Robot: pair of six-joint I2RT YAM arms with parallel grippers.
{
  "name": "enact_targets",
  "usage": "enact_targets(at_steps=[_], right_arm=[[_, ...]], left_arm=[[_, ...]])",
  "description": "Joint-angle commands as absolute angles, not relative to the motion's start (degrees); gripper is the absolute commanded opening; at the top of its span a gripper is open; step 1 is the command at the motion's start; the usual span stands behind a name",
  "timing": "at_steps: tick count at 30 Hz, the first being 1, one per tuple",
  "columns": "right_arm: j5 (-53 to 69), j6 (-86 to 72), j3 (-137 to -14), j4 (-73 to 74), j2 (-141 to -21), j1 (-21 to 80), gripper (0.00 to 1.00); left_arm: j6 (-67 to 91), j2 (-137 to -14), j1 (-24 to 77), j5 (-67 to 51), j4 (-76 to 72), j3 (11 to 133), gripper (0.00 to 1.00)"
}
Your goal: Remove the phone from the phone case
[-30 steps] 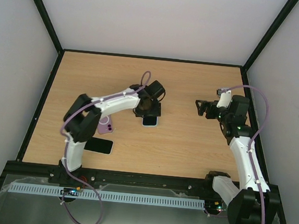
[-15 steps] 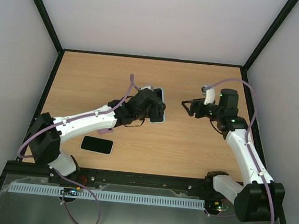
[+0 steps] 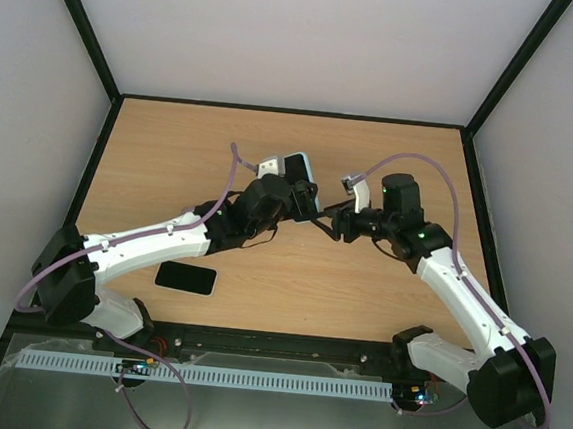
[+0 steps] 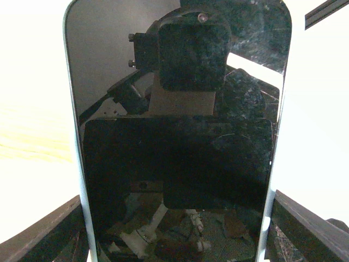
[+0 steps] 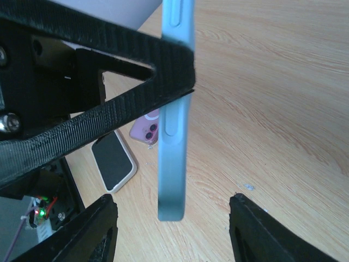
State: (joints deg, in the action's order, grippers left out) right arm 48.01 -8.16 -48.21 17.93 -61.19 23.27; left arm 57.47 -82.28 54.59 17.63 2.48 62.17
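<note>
The left end effector [image 4: 177, 218] is clamping the light-blue phone case [image 5: 173, 164] by its two long edges, one finger pressing each side, and is holding it up in the air above the wooden worktop [image 3: 172, 144]. The phone [image 4: 177, 136] is sitting inside the phone case, its dark glass facing the left wrist camera and mirroring it, with the pale blue rim showing along both sides of the screen.

The right end effector [image 5: 172, 201] is hovering at the free end of the phone case, seen edge-on from the right wrist. Its fingers are standing apart, one on each side of that end with bare space between each fingertip and the phone case, so it is gripping nothing. A black finger of the left end effector is crossing the upper part of the phone case in that same view.

Below the phone case, a pink phone [image 5: 146, 131] is lying flat, camera side up. A dark-screened phone [image 3: 186, 278] is lying just beyond it, well apart from the phone case, toward the left arm's base.
</note>
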Motion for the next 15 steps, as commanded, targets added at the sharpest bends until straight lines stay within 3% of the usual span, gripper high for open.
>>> enact_targets(at_steps=[1, 15], right_arm=[[47.0, -8.5, -50.5, 16.8, -63.3, 25.2, 0.51], [47.2, -11.9, -49.4, 12.9, -64.1, 25.8, 0.17]], left_arm=[[57.9, -80.1, 55.1, 19.3, -2.4, 63.1, 0.57], [58.3, -81.0, 55.8, 19.1, -3.0, 63.0, 0.57]])
